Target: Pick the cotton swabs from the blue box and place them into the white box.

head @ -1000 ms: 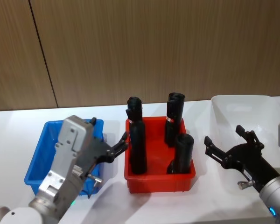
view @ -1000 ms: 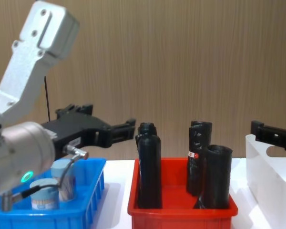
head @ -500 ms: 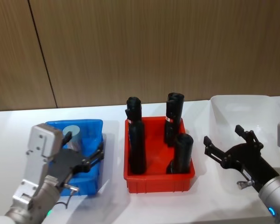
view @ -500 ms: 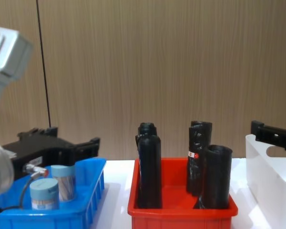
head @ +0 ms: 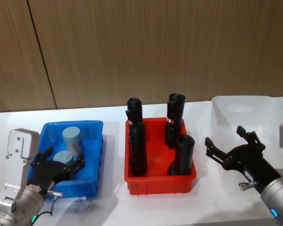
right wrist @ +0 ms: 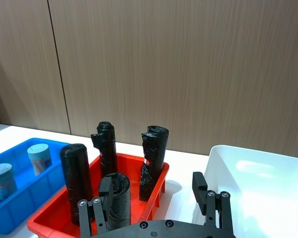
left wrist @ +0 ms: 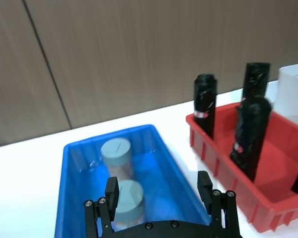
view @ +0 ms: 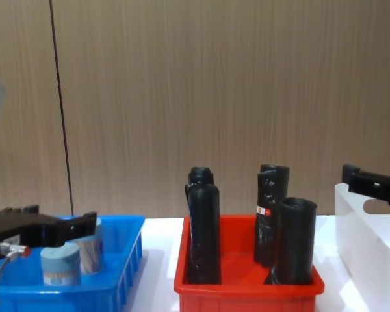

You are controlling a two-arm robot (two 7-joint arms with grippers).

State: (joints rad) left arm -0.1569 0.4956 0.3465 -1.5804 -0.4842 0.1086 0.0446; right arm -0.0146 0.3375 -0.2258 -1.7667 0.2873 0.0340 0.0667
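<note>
Left gripper (head: 64,157), jaws spread wide, poised at the near end of the bright blue ribbed plastic box (head: 75,124), by the nearer of two clear grey-lidded cotton swab jars (left wrist: 129,197). Jars stand close: a finger may clip the farther one or the wall. Tall black rolls (head: 138,141) could snag the carry to the smooth white plastic box (head: 245,100); right gripper (head: 225,136) spread, idle beside it

A red rectangular plastic bin (head: 160,182) sits at the lower centre of the head view on a white tabletop (head: 33,118). Four black rolled cylinders (head: 137,148) stand inside it: two along its left side, one behind the other, and two on its right, the nearer one shorter. A brown wood-grain wall panel (head: 155,47) spans the upper frame, with a dark vertical seam (head: 42,56) at upper left
</note>
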